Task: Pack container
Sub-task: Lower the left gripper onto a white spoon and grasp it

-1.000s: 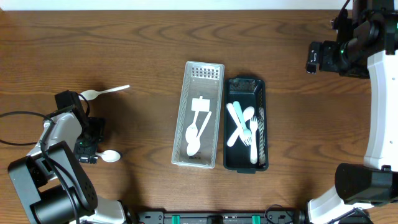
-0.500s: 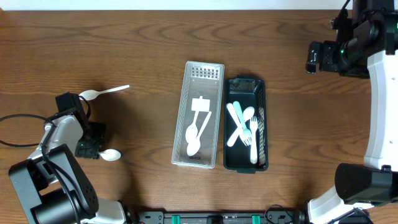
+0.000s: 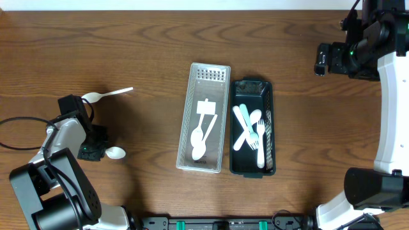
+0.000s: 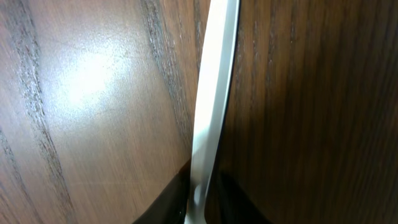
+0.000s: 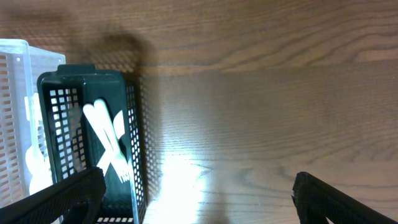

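- Your left gripper (image 3: 91,149) grasps the white plastic spoon (image 3: 115,152); only its wrist view shows the pinched handle.
- Your right gripper (image 5: 199,200) is spread wide, released.

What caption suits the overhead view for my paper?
Left gripper holds a white spoon on the table; clear tray and black basket stand at centre.

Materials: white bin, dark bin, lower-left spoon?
White bin: milky plastic by the look, matte, perforated end wall.
Dark bin: dark moulded plastic, mesh walls; green or black, hard to tell.
Spoon: probably thin white plastic, glossy; its handle catches a highlight in the left wrist view.
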Robot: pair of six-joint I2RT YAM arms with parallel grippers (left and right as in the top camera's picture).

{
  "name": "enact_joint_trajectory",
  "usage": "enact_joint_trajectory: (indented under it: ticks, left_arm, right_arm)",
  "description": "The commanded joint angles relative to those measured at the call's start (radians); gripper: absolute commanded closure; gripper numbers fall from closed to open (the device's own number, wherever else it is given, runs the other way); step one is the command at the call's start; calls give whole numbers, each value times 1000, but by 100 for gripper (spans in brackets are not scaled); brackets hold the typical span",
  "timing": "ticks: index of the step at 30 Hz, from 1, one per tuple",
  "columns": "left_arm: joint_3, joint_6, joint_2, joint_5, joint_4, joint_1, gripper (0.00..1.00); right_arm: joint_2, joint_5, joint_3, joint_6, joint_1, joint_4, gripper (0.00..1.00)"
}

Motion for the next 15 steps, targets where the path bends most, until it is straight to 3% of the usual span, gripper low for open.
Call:
enact_joint_trajectory:
  ticks: [1, 5, 9, 15]
  left_arm:
    - [-98, 6, 95, 11, -23, -1, 86]
    - [-98, 6, 95, 11, -23, -1, 94]
    - [-97, 6, 93, 11, -23, -1, 94]
    - [-40, 134, 64, 11, -74, -2, 94]
  right_arm:
    - [5, 3, 8, -16, -3, -2, 1]
    - [5, 3, 8, -16, -3, -1, 1]
    - [5, 3, 8, -16, -3, 2, 1]
    - [5, 3, 8, -16, -3, 7, 1]
